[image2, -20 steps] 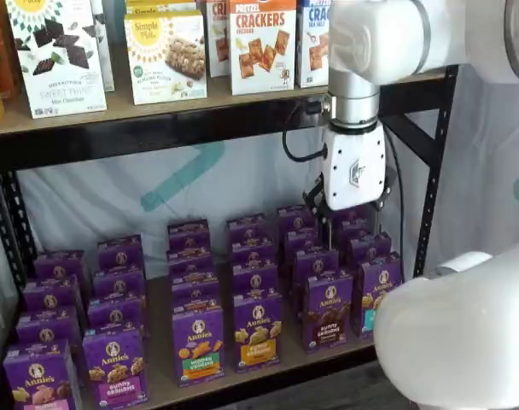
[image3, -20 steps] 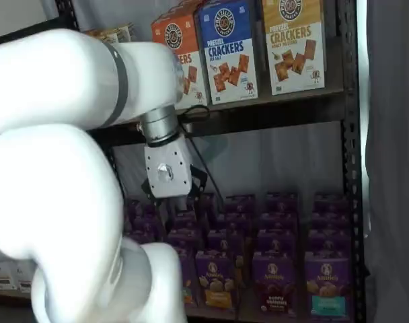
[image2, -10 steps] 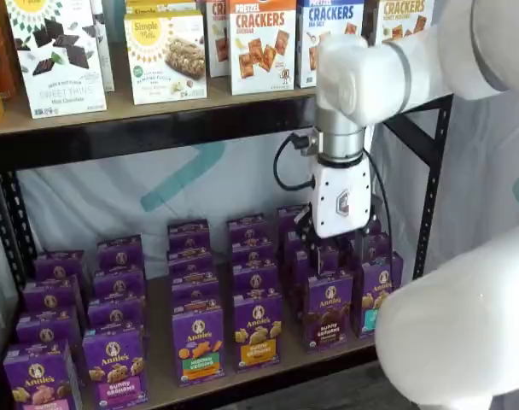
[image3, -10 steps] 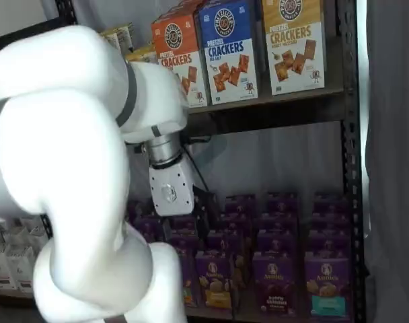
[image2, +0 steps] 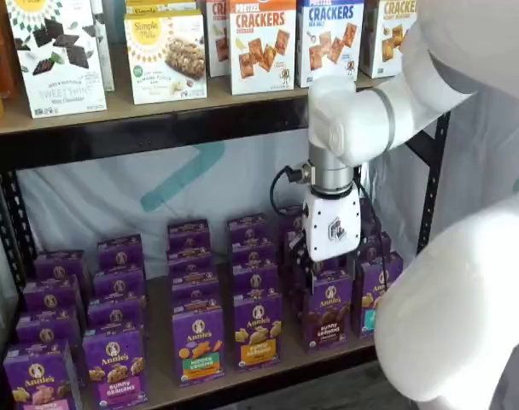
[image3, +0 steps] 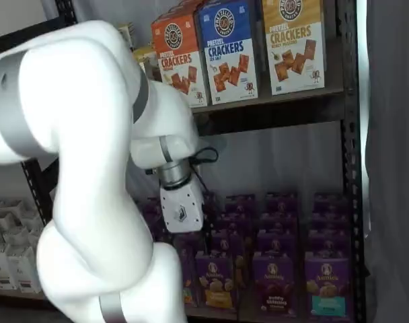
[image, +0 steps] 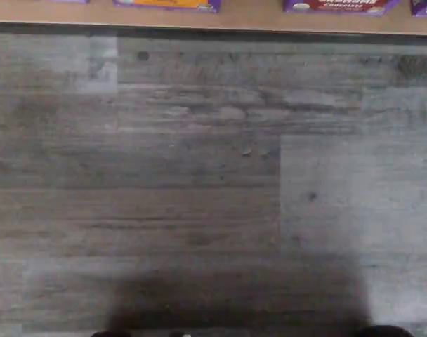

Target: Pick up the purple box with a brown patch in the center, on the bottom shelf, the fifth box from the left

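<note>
Purple "Annie's bunny grahams" is your purple box [image2: 329,311], lower right of centre on the bottom shelf [image2: 161,380]; the gripper [image2: 328,272] hangs above it (finger spacing unclear to you).

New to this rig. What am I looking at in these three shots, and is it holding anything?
A white robot arm with a two-finger gripper works at a store rack. Two fixed cameras face the shelves; the third sits on the wrist, looking down at grey floor and the edge of the bottom shelf. That shelf holds rows of small purple Annie's cartons; cracker boxes stand above. The gripper hangs just over the purple box with the brown patch. It holds nothing that shows; its fingers are too hidden to judge.
</note>
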### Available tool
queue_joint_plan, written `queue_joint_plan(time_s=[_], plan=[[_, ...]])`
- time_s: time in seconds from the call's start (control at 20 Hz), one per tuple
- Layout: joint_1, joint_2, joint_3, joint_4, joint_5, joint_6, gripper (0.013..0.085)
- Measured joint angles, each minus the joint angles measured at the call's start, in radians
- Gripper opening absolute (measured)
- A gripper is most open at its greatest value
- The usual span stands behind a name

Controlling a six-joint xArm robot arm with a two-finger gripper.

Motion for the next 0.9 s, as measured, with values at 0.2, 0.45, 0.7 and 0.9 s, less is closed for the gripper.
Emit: queue_joint_plan(time_s=[0.2,0.45,0.7,0.9], plan=[[-0.034,0.122,-0.01,-0.014,-0.12,-0.016,0.085],[-0.077,0.273,-0.049,-0.014,-0.232,-0.055,0.085],[-0.117,0.4,-0.098,-0.02,-0.325,-0.085,0.085],[-0.149,0.494,-0.149,-0.032,-0.377,-0.106,0.085]])
